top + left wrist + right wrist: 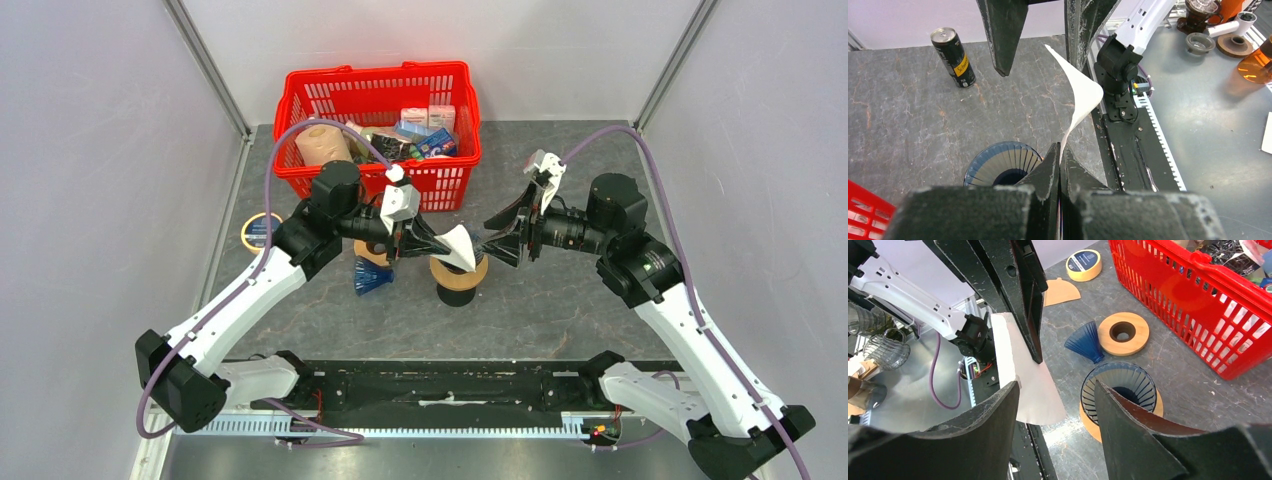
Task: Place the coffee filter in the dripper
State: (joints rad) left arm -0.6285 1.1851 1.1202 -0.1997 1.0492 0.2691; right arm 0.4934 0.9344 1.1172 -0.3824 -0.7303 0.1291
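Left gripper [1057, 152] up close, clenched on one edge of the white coffee filter [1080, 95]; filter curls in mid-air just above the dripper [1120, 385] on the counter [560, 310]; right gripper [493, 242] spread wide, the filter's far corner just short of its fingers; blue cone [1087, 340] and wooden ring [1124, 332] beside the dripper; red basket [375, 76] behind.

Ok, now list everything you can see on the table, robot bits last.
coffee filter: 1, white, pinched in left gripper, not yet in dripper
dripper: 1, black, tan collar, table centre
ribbed cone: 1, blue, beside wooden ring
wooden ring: 1, tan, near basket
paper fan: 1, brown, flat by tape roll
tape roll: 1, yellow
basket: 1, red, back, holds packets
can: 1, black, upright
left gripper: shut on filter
right gripper: open
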